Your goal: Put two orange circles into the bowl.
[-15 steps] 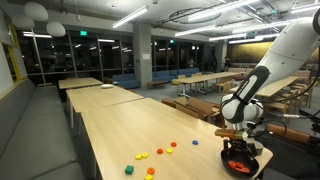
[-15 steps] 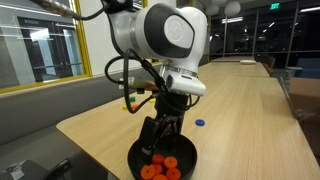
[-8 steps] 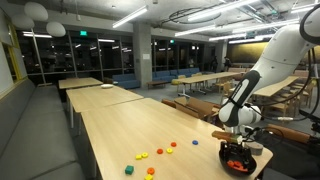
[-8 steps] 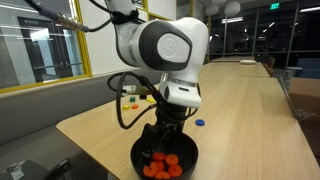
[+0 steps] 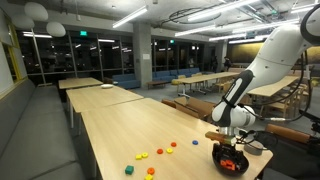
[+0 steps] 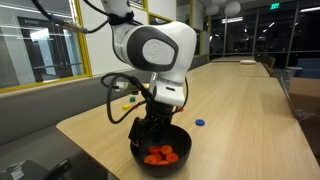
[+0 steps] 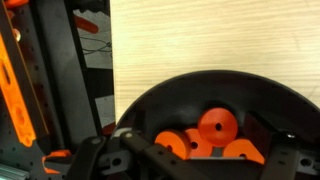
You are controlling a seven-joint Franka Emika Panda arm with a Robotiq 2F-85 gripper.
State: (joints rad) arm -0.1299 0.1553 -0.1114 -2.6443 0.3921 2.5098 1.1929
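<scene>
The black bowl fills the lower wrist view and holds several orange circles, flat discs with a centre hole. My gripper hangs low over the bowl, its dark fingers spread wide apart, nothing between them. In both exterior views the gripper sits at the bowl near the table's end. The orange circles show inside it. More small coloured discs lie on the table; their colours include orange, yellow and blue, and whether there are others is hard to tell at this size.
The bowl stands close to the wooden table's end edge. A blue disc lies beyond the bowl. Yellow and green pieces lie scattered mid-table. Orange-black robot hardware stands beside the table edge.
The arm and gripper have shifted sideways, to the left in both exterior views, staying low at the bowl. The fingers stand apart and empty throughout.
</scene>
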